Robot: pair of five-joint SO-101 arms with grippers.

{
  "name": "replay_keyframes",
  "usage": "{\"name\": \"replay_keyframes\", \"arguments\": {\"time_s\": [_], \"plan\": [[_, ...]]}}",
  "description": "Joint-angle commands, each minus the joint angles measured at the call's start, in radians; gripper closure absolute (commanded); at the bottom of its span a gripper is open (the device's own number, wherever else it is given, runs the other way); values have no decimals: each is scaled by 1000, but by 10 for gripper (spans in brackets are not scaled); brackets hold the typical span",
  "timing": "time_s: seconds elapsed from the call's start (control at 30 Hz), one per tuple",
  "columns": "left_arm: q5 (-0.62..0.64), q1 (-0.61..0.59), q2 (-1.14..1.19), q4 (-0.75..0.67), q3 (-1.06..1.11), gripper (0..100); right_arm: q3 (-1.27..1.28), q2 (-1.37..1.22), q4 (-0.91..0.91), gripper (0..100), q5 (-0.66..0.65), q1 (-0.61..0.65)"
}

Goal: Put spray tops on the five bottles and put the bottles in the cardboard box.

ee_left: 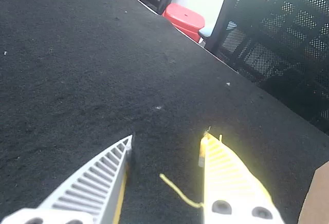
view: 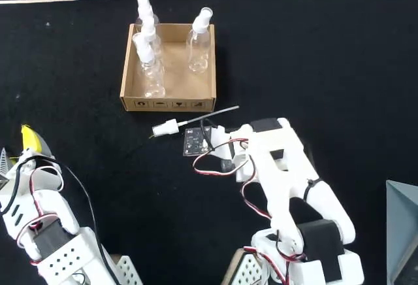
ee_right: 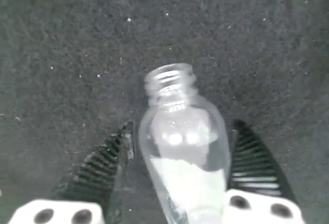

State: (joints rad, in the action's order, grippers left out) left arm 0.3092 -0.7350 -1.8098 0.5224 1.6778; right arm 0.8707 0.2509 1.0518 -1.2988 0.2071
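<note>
The cardboard box (view: 168,103) stands at the back middle of the black table. Several clear bottles with white spray tops stand in it, such as one at its right side (view: 199,46) and one at its left (view: 152,76). A loose spray top (view: 166,129) lies just in front of the box, its thin tube pointing right. My right gripper (view: 197,146) is beside that top, closing on a clear capless bottle (ee_right: 180,131) with the fingers (ee_right: 247,152) on either side of it and the neck pointing away. My left gripper (ee_left: 167,144) is open over bare table at the front left (view: 27,142).
A grey object (view: 401,226) sits at the table's right front edge. Red stools (ee_left: 182,16) and a black mesh chair (ee_left: 288,44) stand beyond the table's edge. Red and black cables loop around the right arm (view: 287,187).
</note>
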Motion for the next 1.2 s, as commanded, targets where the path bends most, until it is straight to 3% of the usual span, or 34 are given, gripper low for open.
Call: {"name": "replay_keyframes", "arguments": {"time_s": [0.0, 0.17, 0.47, 0.8, 0.93, 1.17], "plan": [[-5, 1, -11, 8, 22, 805, 1, 62, -12, 882, 17, 25], [-5, 2, -11, 8, 22, 805, 1, 68, 0, 930, 26, 18], [-5, 2, -11, 8, 22, 805, -94, 70, 117, 950, 233, 26], [-5, 2, -11, 8, 22, 805, -216, 70, 288, 969, 241, 29], [-5, 4, -11, 8, 22, 805, -266, 70, 381, 972, 242, 86], [-5, 4, -11, 8, 22, 805, -421, 70, 465, 987, 502, 224]]}}
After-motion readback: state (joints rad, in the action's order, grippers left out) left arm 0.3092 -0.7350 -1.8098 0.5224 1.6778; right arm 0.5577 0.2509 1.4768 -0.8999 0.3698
